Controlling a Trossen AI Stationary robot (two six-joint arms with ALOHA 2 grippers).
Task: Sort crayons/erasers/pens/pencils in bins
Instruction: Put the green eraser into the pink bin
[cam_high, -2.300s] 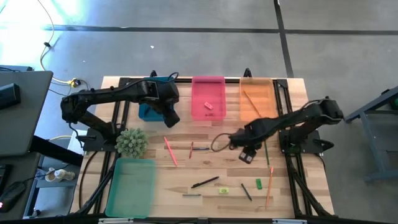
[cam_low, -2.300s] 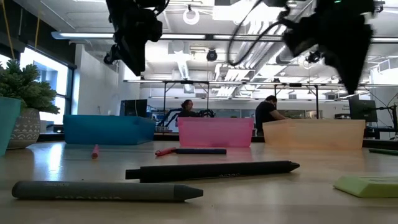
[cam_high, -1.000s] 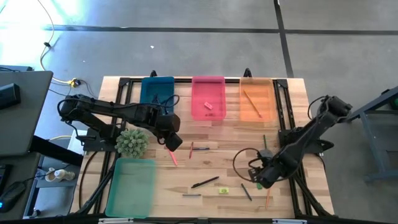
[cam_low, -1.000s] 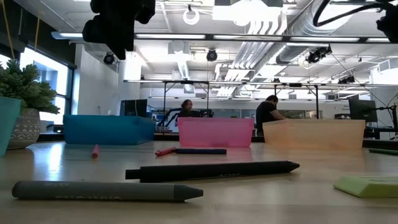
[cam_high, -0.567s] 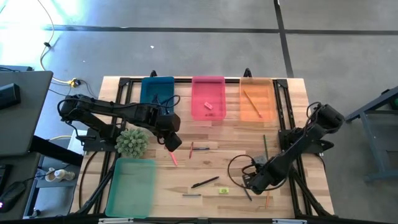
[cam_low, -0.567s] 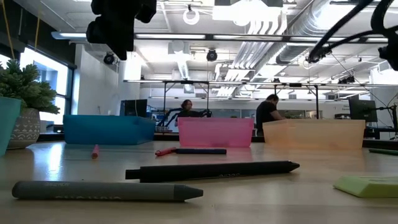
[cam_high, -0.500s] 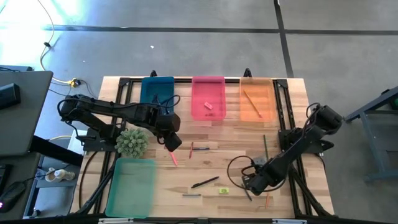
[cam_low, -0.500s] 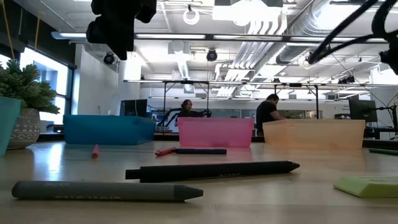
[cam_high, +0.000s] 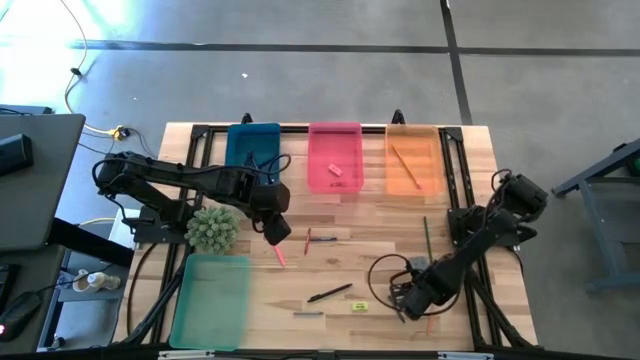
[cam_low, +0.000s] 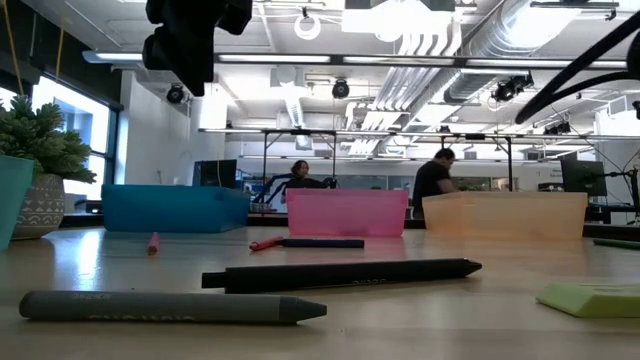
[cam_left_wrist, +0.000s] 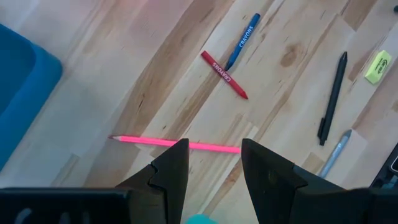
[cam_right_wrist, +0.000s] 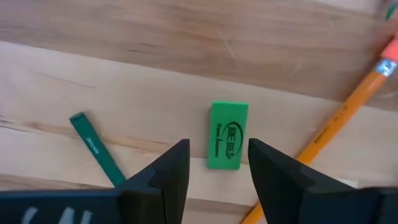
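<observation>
Now my right gripper (cam_right_wrist: 213, 163) hangs partly open, straddling the green eraser (cam_right_wrist: 227, 135) for a pinch. My left gripper (cam_left_wrist: 214, 163), open too, waits over the pink pencil (cam_left_wrist: 176, 143).

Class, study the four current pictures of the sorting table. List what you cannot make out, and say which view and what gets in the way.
1. Green eraser: hidden in the high view beneath the right gripper.
2. Blue bin, pink bin and orange bin: the low view is level, so their walls hide the contents.
3. Light green bin: too faint in the high view to judge what it holds.
4. Pink pencil: one end is behind a finger in the left wrist view.
</observation>
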